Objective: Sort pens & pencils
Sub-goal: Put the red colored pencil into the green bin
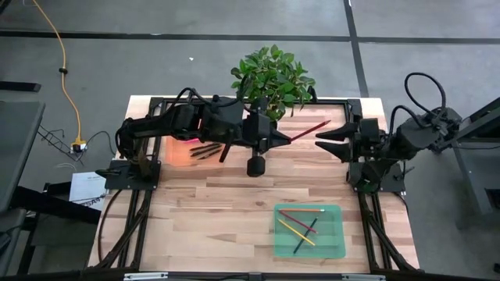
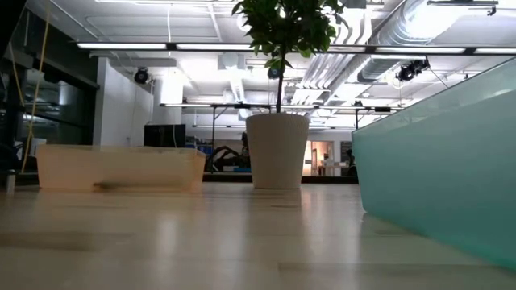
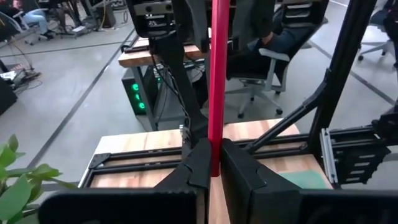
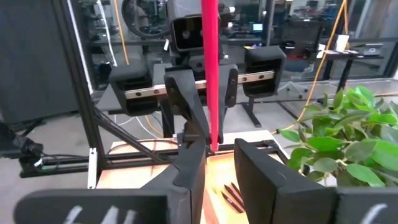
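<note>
Red pencil [image 1: 310, 129] clamped in left end effector [image 1: 287, 139] above the bench [image 1: 226, 195]; right end effector [image 1: 319, 140], fingers apart, faces its tip.

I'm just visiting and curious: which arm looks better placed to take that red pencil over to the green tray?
Probably the right. The left gripper holds the red pencil out toward the open right gripper, and the green tray lies on the right arm's side.
</note>
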`<move>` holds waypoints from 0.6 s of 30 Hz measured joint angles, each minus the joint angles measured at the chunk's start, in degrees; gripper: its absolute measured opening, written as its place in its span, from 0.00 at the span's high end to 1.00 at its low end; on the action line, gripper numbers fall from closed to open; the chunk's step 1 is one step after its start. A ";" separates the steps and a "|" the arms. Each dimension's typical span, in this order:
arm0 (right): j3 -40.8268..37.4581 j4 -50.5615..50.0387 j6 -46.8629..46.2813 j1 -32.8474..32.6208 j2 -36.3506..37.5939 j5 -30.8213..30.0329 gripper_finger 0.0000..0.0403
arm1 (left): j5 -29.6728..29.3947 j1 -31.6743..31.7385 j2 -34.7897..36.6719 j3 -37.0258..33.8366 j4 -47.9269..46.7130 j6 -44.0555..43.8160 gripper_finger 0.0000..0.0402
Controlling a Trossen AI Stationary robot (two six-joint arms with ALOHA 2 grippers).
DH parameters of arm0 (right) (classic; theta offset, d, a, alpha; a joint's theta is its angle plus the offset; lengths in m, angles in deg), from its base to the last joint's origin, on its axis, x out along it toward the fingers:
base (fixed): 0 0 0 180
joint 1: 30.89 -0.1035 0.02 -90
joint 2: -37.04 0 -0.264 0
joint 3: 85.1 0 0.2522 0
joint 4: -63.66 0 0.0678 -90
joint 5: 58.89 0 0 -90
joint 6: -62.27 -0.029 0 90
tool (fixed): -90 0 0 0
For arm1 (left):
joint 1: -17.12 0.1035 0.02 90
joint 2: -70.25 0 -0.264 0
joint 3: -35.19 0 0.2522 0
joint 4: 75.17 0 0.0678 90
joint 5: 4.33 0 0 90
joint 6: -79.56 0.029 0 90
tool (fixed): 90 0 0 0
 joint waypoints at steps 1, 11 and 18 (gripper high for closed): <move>0.00 0.07 0.04 0.54 0.00 0.75 0.79 | -0.01 -0.18 0.00 0.00 -0.08 0.00 0.96; 0.00 5.34 3.06 3.75 -0.29 5.55 0.62 | -0.02 -0.39 0.00 -0.02 -0.01 0.00 0.96; 0.00 10.01 7.20 3.75 -0.96 7.24 0.61 | -0.02 -0.39 0.00 -0.02 -0.01 0.00 0.96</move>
